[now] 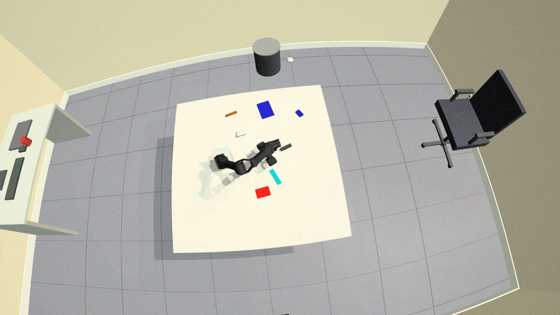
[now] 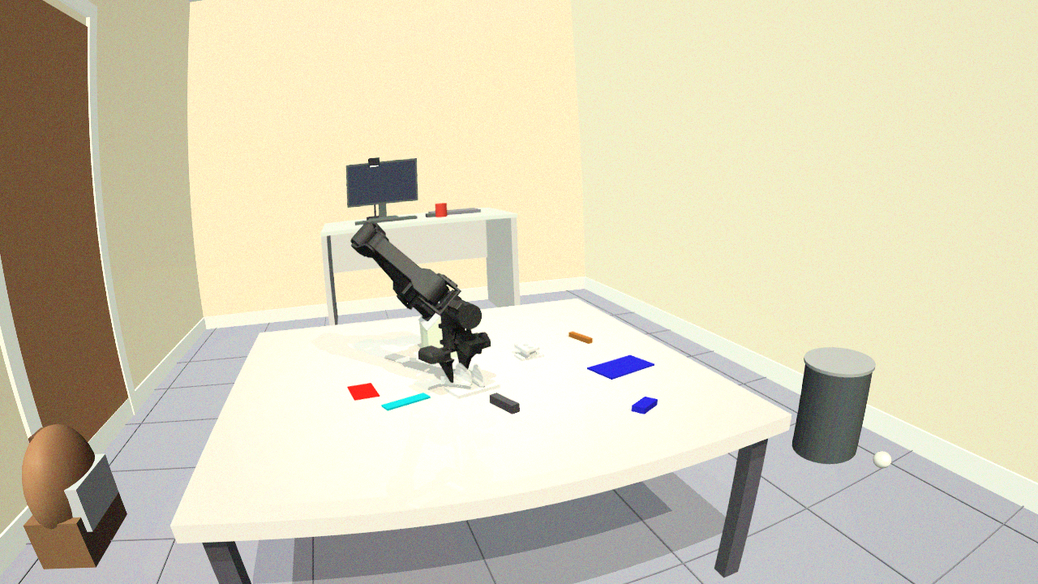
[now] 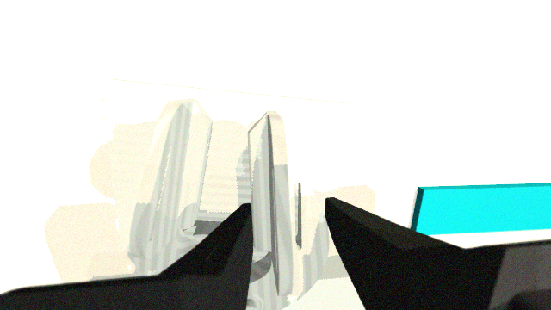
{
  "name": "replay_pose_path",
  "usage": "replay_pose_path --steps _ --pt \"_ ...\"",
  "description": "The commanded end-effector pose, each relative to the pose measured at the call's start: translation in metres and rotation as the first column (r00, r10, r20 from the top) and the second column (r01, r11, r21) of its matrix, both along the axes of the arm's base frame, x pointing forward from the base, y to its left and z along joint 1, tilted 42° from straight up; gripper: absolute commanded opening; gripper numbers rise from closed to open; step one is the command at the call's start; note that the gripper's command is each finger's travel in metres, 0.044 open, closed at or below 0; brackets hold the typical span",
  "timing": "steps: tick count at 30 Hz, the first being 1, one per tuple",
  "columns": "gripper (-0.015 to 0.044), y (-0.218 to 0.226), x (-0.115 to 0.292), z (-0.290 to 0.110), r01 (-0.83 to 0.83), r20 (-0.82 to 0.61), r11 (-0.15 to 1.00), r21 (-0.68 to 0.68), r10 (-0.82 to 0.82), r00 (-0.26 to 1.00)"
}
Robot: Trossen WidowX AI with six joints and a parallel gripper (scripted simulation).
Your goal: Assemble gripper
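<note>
My gripper (image 2: 457,373) (image 3: 288,209) points down low over the table and is shut on a white jaw (image 3: 280,194), which stands between its fingers. The other white jaw (image 3: 176,172) (image 2: 477,375) stands to the left of the held one in the wrist view, with a gap between their long parts. Both are over the gripper base (image 2: 473,390), a flat white plate on the table. The pins and gear teeth are hidden or too pale to tell, so I cannot tell whether they mesh. A small white part (image 1: 240,134) (image 2: 527,351), apparently the housing plate, lies apart from the base.
A cyan strip (image 1: 275,176) (image 2: 405,401) (image 3: 486,208) and a dark bar (image 1: 285,147) (image 2: 504,403) lie near the base. A red sheet (image 1: 262,192), a blue sheet (image 1: 265,109), a blue block (image 1: 299,113) and an orange bar (image 1: 231,113) lie farther off.
</note>
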State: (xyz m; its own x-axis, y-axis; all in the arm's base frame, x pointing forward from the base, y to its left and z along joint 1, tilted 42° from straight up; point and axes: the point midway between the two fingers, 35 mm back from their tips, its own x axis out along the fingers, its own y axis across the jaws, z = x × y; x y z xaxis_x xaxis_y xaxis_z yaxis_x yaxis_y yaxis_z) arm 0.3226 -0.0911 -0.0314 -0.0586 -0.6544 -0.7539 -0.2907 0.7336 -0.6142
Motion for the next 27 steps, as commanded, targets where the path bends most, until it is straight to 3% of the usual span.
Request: replay_pose_path --steps 1,27 --pt "0.0134 -0.0008 0.0003 0.0 -0.004 -0.001 1.0 -0.005 0.004 1.0" --pt "0.0134 -0.0058 -0.0002 -0.0056 -0.005 -0.002 1.0 -0.005 0.005 1.0"
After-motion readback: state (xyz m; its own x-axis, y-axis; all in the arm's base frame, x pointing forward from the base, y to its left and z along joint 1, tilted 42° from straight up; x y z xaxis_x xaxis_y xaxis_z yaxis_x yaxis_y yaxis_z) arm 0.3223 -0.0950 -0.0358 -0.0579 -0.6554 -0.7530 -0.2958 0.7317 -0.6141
